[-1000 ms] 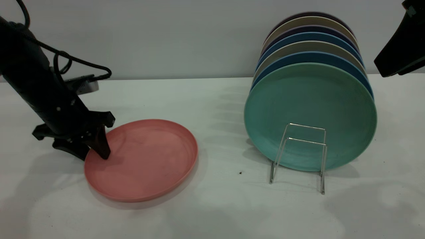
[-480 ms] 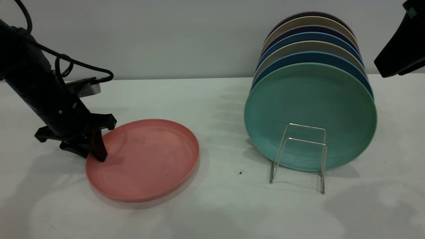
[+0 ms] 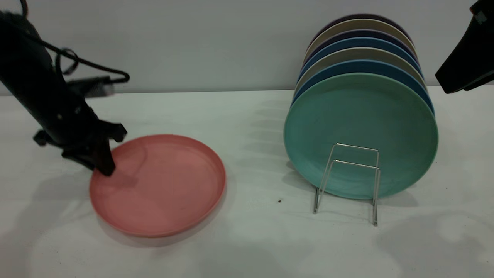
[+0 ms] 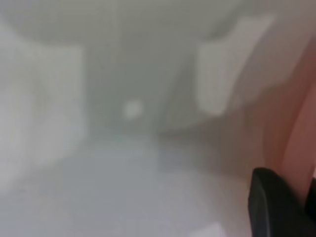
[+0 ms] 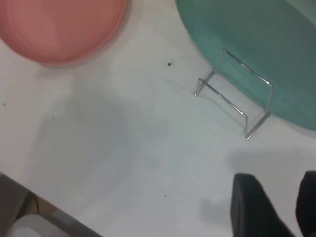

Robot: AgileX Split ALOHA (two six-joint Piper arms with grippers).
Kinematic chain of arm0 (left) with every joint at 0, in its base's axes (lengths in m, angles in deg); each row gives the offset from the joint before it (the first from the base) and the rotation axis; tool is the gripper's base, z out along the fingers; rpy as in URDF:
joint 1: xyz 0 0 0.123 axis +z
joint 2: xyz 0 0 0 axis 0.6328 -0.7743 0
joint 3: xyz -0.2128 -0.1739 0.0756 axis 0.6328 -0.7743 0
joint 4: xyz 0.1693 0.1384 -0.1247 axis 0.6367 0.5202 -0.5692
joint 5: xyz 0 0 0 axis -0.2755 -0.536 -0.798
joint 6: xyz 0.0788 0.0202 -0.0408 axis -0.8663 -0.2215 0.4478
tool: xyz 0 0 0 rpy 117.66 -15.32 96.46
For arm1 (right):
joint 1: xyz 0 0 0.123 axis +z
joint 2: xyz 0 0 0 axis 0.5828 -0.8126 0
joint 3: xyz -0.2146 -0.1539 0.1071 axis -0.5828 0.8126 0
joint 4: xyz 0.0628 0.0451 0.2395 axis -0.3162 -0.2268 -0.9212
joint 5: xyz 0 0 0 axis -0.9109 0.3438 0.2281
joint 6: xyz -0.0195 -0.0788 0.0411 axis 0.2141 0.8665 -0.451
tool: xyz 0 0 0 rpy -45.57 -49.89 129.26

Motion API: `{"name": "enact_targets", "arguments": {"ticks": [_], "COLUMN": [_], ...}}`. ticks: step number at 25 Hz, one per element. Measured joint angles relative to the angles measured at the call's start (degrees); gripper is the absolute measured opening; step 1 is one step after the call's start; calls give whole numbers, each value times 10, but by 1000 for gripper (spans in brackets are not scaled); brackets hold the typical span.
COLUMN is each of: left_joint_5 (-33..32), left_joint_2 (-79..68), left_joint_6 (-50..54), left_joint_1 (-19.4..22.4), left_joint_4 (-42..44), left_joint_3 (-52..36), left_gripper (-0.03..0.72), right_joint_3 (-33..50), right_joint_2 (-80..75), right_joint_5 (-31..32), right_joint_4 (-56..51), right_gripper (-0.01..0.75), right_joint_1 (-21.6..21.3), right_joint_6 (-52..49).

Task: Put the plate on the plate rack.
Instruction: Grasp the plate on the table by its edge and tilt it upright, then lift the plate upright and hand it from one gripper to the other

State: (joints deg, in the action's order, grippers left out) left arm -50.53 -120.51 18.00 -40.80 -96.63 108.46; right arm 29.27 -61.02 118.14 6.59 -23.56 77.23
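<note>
We are counting eight plates in all: one salmon-pink plate (image 3: 158, 184) being lifted off the white surface (image 3: 254, 239), and seven standing on edge in the plate rack (image 3: 347, 181) to its right, namely a teal-green plate (image 3: 361, 131) in front, then blue plates (image 3: 362, 65) alternating with beige ones and a dark one at the very back. Two empty wire loops are standing free in front of the teal one. The left hand (image 3: 101, 166) is gripping the pink plate at its left rim, one finger (image 3: 103, 162) pressing inside the rim and the other hidden beneath. The left wrist view is showing us only blur, a pink edge and a dark fingertip. The right hand (image 5: 284, 207) is hanging high at the upper right, mostly cut off, its two fingers standing apart. A plain grey wall (image 3: 193, 42) is rising behind the surface.
</note>
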Motion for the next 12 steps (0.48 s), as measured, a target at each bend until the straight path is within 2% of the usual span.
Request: {"name": "enact_targets", "arguments": {"ticks": [7,12], "left_joint_5": [-58,-100], "left_joint_2": [67,109], "left_joint_6": [-94,-175], "left_joint_1": [-2,-26], "left_joint_4": [7,9], "left_joint_3": [0,-1], "left_gripper": [16,15], "right_joint_3": [0,0], "right_joint_2": [0,0], "right_joint_5": [26,60], "right_joint_4": [-60,-140], "right_gripper": [243,243], "right_joint_1": [0,0], "right_joint_6": [86,186]}}
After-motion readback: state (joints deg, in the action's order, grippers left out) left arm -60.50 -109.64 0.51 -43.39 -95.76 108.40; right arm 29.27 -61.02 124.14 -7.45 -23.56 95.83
